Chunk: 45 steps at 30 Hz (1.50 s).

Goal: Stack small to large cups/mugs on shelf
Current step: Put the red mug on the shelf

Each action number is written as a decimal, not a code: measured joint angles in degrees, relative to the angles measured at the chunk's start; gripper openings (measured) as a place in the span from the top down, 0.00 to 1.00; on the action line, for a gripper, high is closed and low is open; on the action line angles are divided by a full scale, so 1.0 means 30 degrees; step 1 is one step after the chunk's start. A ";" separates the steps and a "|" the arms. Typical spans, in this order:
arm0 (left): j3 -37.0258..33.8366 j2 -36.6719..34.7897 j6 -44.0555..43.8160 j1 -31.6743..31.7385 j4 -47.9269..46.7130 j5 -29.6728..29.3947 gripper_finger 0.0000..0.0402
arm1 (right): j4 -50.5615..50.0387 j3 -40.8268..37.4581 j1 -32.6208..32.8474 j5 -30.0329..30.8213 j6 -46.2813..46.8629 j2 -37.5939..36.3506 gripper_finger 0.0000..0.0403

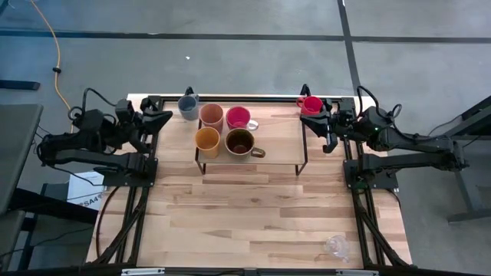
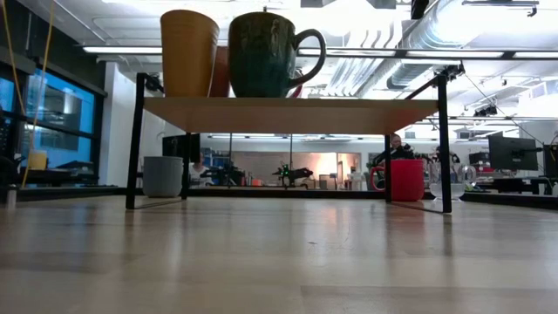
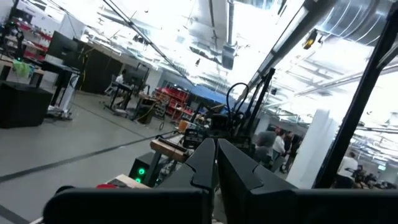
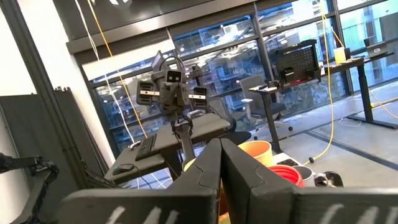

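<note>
Wood tabletop point(image 1: 253, 215) bare-grained | office behind | both tools point(image 3: 216, 152) point(image 4: 220, 152) pressed together

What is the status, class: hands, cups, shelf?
Left hand and right hand both shut, empty, parked at the table's back corners. Four cups on the black-framed wooden shelf; grey-blue mug, red cup and clear glass cup still on the table.

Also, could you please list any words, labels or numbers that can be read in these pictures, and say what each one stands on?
"S4" or similar: dark print on the white box on the floor by the left arm's base; only partly visible, reading unsure.
No readable text on the cups, the shelf or the arms.
</note>
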 joint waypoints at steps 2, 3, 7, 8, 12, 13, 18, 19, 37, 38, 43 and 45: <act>0.0000 -0.0017 0.0031 0.0000 0.0006 0.0030 0.98 | -0.0001 0.0000 0.0000 0.0000 0.0013 0.0000 1.00; 0.0000 -0.0010 -0.0140 0.0000 0.0006 0.0110 0.98 | -0.0007 0.0000 0.0000 0.0000 0.0036 0.0000 1.00; 0.0000 0.0005 -0.0519 0.0000 0.0033 0.0360 0.98 | -0.0005 0.0000 0.0000 0.0000 0.0049 0.0000 1.00; 0.0000 0.0005 -0.0518 0.0000 0.0035 0.0372 0.98 | -0.0004 0.0000 0.0000 0.0000 0.0086 0.0000 1.00; 0.0000 0.0005 -0.0518 0.0000 -0.0005 0.0688 0.98 | 0.0000 0.0000 -0.0004 0.0125 0.0576 0.0000 1.00; 0.0000 0.0008 -0.0518 0.0004 -0.0004 0.0819 0.98 | -0.0003 0.0000 -0.0001 0.0131 0.0584 -0.0007 1.00; 0.0000 0.0100 -0.0518 0.0000 -0.0035 0.0867 0.98 | 0.0000 0.0000 0.0000 0.0131 0.1064 -0.0007 1.00; 0.0000 0.0100 -0.0518 0.0007 -0.0034 0.0867 0.98 | -0.0007 0.0000 -0.0004 0.0131 0.1223 -0.0007 1.00; 0.0000 0.0100 -0.0584 0.0007 0.0144 0.0845 0.98 | -0.2683 0.0908 -0.0540 0.2114 0.3863 0.0063 0.91; 0.0000 0.0100 -0.0584 0.0002 0.0144 0.0845 0.98 | -0.4012 0.1582 -0.0880 0.2884 0.4306 0.0104 0.88; 0.0000 0.0100 -0.0587 0.0000 0.0144 0.0845 0.98 | -1.3646 0.5568 -0.3678 0.5499 0.4362 0.1688 0.70; 0.0004 0.0100 -0.0588 0.0004 0.0143 0.0843 0.98 | -1.6299 0.6636 -0.5343 0.5795 0.4349 0.2892 0.60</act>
